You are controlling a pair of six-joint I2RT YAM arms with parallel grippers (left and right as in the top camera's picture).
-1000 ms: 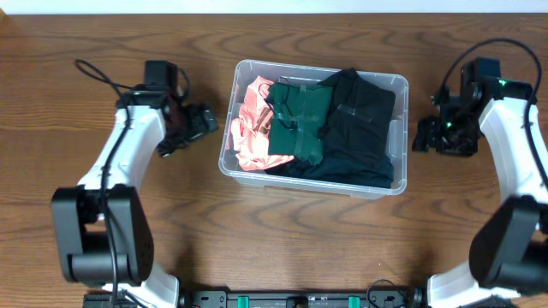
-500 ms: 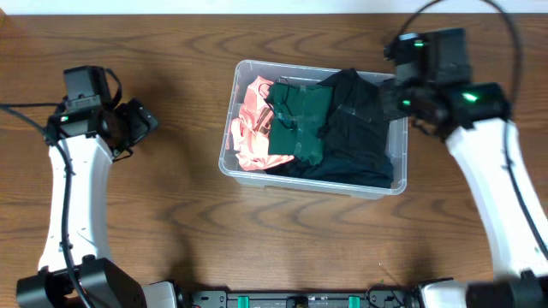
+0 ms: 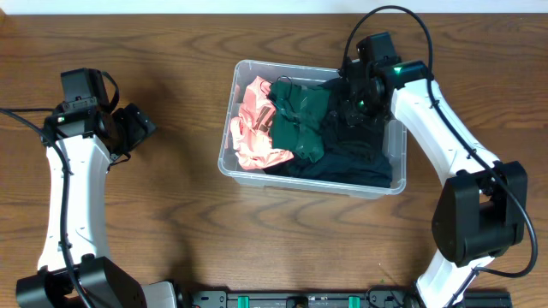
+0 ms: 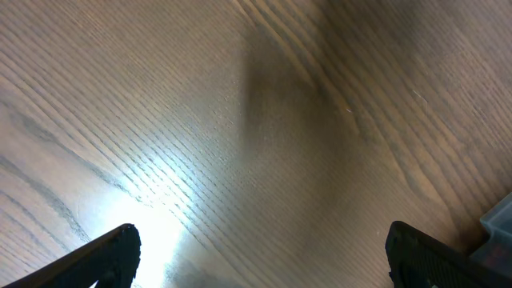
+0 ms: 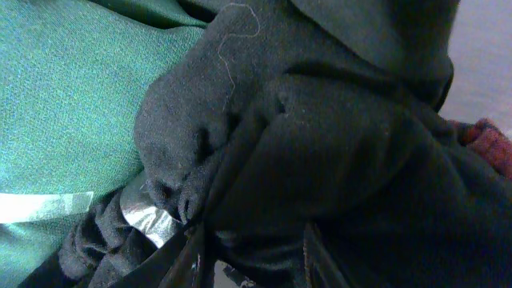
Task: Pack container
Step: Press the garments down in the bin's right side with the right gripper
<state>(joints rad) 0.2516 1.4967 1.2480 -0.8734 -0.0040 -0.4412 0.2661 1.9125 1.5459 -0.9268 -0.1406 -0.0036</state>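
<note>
The clear container stands mid-table and holds a pink garment, a green garment and a black garment. My right gripper reaches down into the bin's far right part. In the right wrist view its fingers sit on either side of a bunched fold of the black garment, and the right gripper is closing on that fold, beside the green garment. My left gripper hangs open over bare wood left of the bin, with nothing between its fingers.
The wooden table spreads all round the bin. A corner of the container shows at the right edge of the left wrist view. The arm bases stand at the near table edge.
My right arm swung from the table right of the bin to above it and down into the black garment, its jaws narrowing. The left arm drew away to the left, then held still.
</note>
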